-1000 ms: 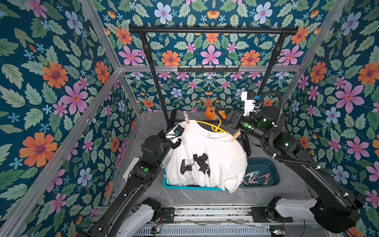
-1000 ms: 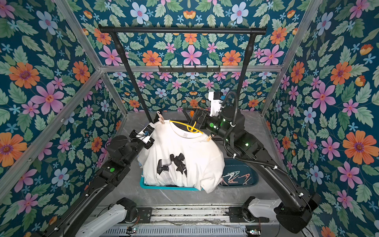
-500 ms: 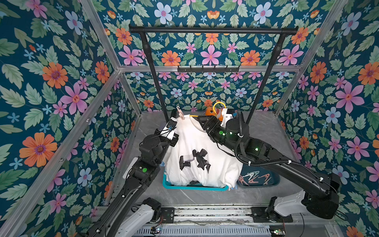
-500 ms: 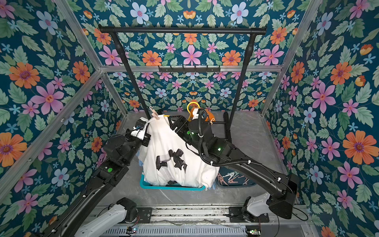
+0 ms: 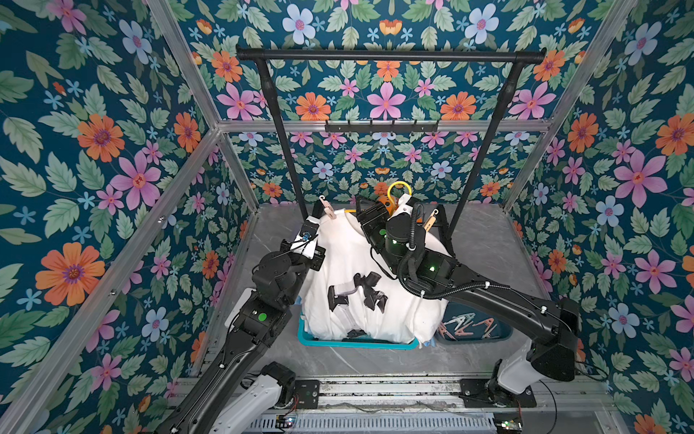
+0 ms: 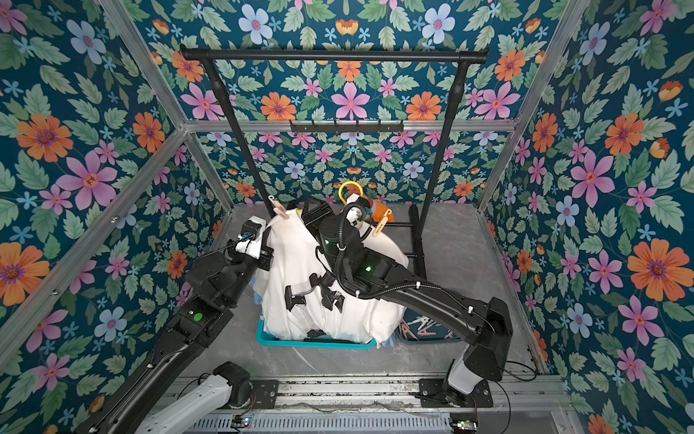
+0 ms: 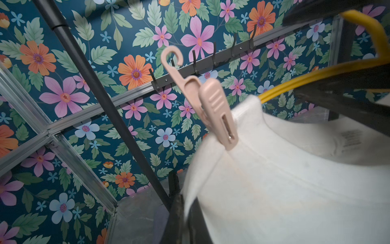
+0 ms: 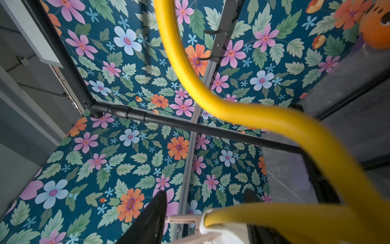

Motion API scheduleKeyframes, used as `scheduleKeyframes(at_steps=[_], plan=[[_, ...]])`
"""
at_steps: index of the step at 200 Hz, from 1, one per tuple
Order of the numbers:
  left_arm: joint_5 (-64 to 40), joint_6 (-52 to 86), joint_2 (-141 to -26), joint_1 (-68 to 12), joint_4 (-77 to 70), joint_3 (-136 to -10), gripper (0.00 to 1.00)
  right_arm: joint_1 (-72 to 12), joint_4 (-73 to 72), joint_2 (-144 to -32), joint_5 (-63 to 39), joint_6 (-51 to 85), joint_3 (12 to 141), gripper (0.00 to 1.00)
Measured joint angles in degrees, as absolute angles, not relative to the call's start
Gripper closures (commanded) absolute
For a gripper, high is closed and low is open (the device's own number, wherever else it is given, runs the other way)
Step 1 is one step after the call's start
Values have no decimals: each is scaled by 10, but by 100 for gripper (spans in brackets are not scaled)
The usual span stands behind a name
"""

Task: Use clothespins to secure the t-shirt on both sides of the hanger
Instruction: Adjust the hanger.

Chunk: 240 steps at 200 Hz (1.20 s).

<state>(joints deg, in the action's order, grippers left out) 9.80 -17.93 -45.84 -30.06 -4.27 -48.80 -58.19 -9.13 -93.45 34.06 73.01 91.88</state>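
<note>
On the yellow hanger (image 8: 253,118), a pink clothespin (image 7: 213,109) clipped the white t-shirt (image 7: 274,179) at the left shoulder, a beige clothespin (image 5: 430,221) at the right. The left pincer (image 7: 185,219) pinched the t-shirt below the pink one; the right pincer (image 8: 202,211) stood spread around the hanger's neck.

Black clothes rail (image 5: 390,56) spans upper centre (hook strip (image 5: 381,126) just beneath); teal basket (image 5: 326,341) lower centre, grey table (image 5: 488,244).

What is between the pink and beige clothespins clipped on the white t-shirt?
The right arm's black fingers and the yellow hanger hook, with the t-shirt below; both top views show this.
</note>
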Motion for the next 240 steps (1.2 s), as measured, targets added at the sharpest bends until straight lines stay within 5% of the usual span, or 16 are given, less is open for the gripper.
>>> scheduleKeyframes(at_steps=[35,120,174,240], plan=[[110,-173,-449,-305,-48,-486,100,-583,-107,-972,365,720,962,45],[106,-169,-425,-314,-55,-486,100,-583,-124,-1027,378,691,1043,100],[61,-170,-407,-316,-40,-527,2,-581,-146,-1032,320,605,1082,100],[-8,-164,-375,-316,11,-621,0,-567,-105,-994,191,525,1151,100]])
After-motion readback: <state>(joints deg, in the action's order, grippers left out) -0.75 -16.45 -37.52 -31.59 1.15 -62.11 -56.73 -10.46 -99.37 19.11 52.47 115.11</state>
